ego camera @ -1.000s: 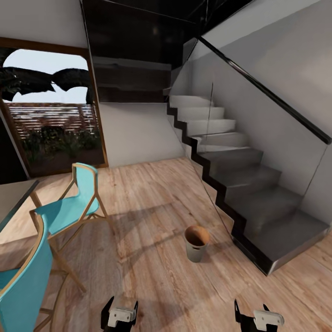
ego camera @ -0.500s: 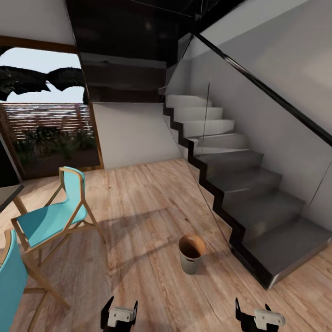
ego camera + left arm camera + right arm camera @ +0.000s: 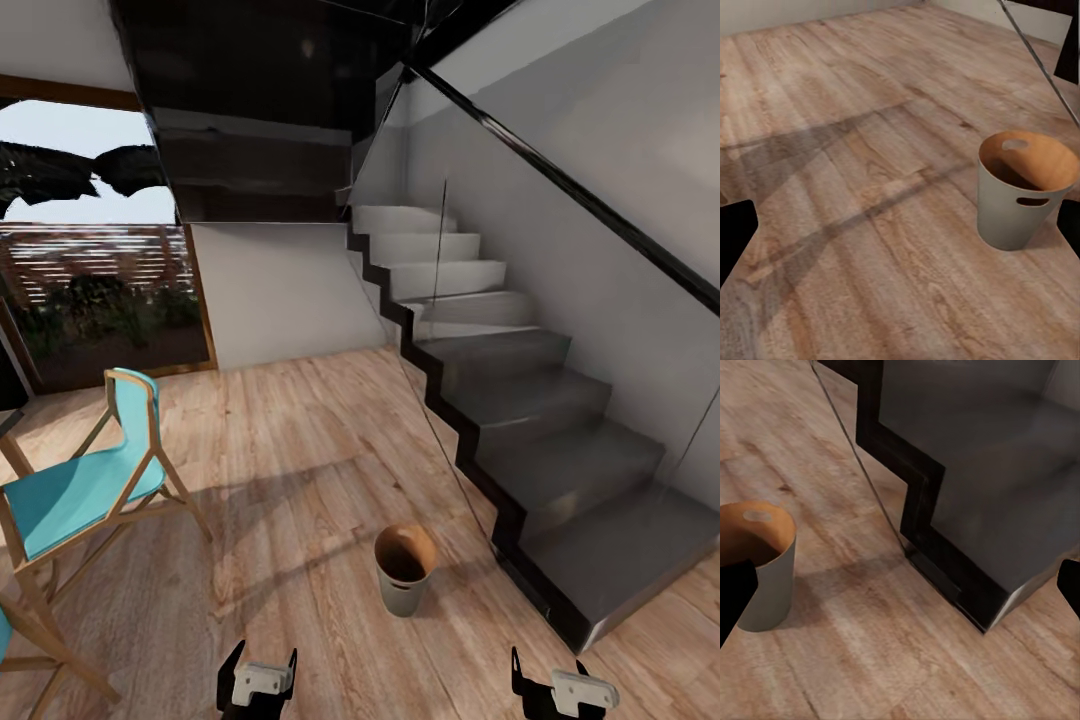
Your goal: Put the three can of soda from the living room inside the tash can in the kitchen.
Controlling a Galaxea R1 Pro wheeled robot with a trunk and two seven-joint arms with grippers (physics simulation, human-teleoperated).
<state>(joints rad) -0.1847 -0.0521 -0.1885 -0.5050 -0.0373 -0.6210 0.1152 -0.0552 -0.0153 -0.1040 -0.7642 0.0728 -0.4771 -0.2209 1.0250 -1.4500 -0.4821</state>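
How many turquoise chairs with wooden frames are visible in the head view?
2. One turquoise chair with a light wooden frame stands whole at the left on the wood floor; of the second chair, part of the frame and a sliver of turquoise show at the lower left corner. More may stand outside the picture.

Two black-fingered grippers, white-bodied.
The left gripper (image 3: pixel 259 668) and right gripper (image 3: pixel 547 676) each show dark prongs flanking a pale block.

Head looks down-forward; both wrists low, sharing tash can (image 3: pixel 404 568).
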